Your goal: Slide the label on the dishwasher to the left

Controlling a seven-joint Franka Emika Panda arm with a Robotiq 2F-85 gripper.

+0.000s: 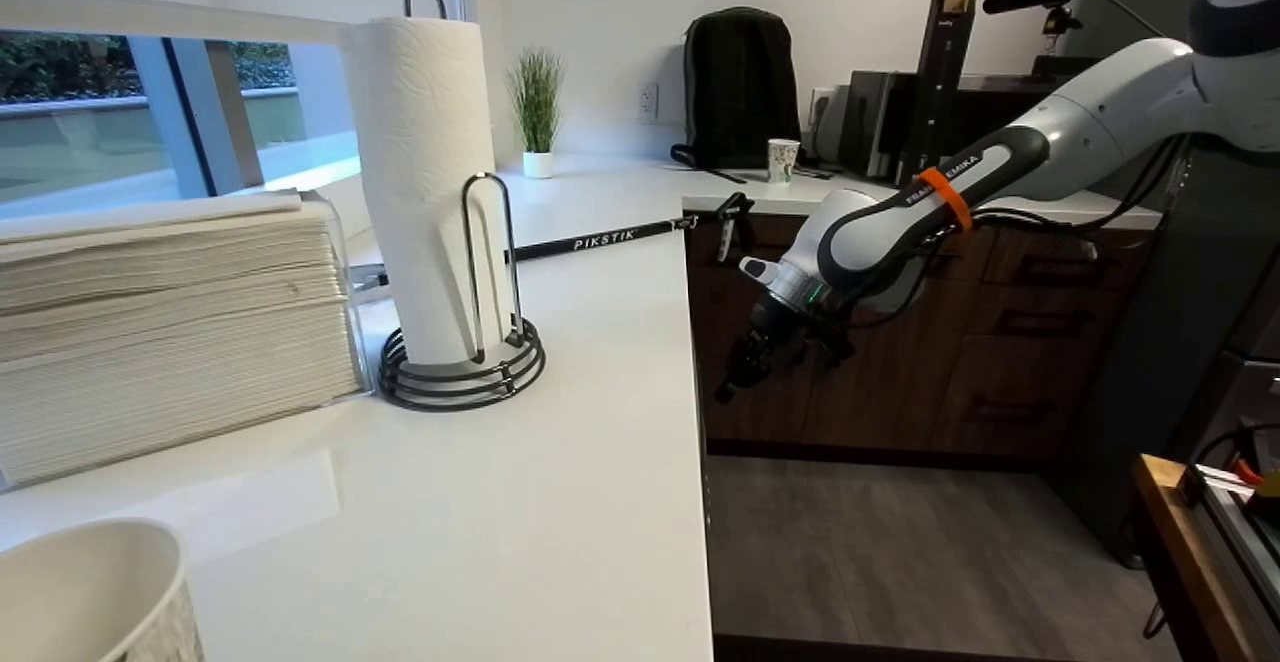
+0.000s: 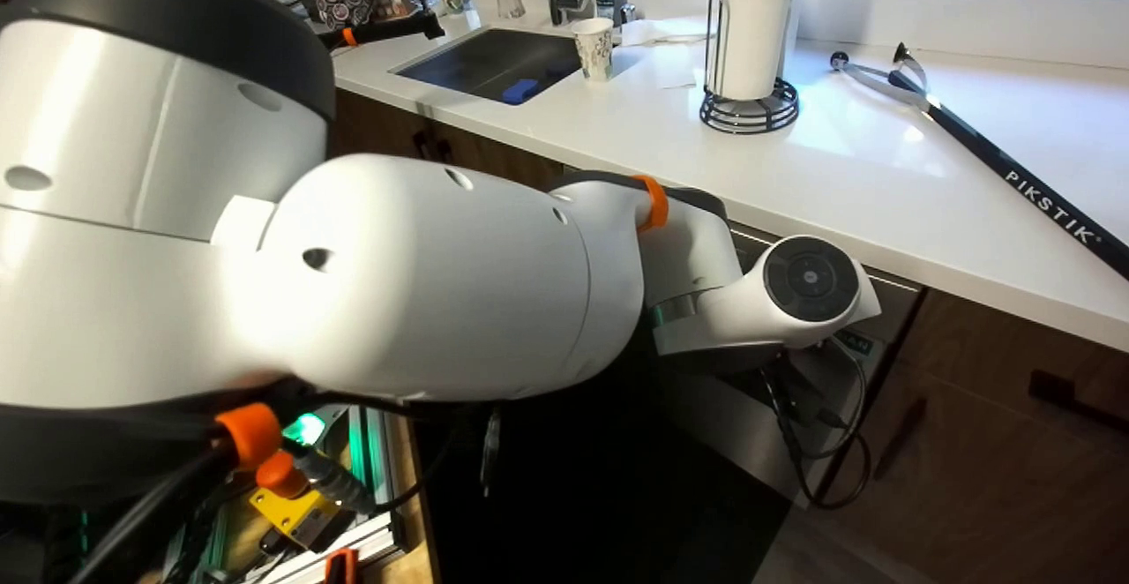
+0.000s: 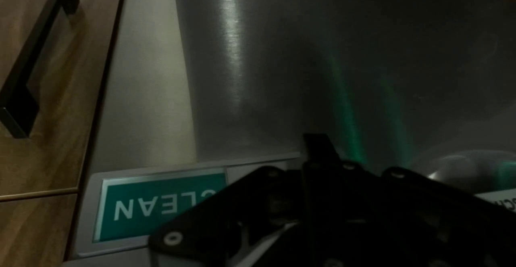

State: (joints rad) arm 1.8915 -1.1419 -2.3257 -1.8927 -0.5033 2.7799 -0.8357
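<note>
The label (image 3: 149, 206) is a flat grey strip with a green panel reading CLEAN, upside down in the wrist view. It lies on the steel dishwasher front (image 3: 262, 77), near its edge. In an exterior view the label (image 2: 854, 341) is a small dark tag beside the arm's end. My gripper (image 3: 320, 148) is dark, its fingers together, with nothing visible held. It covers the strip's other end; whether it touches is too dark to tell. In an exterior view the gripper (image 1: 728, 391) hangs low beside the counter edge, pointing down.
The white counter (image 2: 882, 187) overhangs the dishwasher. A wooden cabinet with a black bar handle (image 3: 36, 57) adjoins it. A paper towel roll (image 1: 425, 192) and a black Pikstik grabber (image 1: 605, 240) are on the counter. A cable loop (image 2: 860, 469) hangs from the wrist.
</note>
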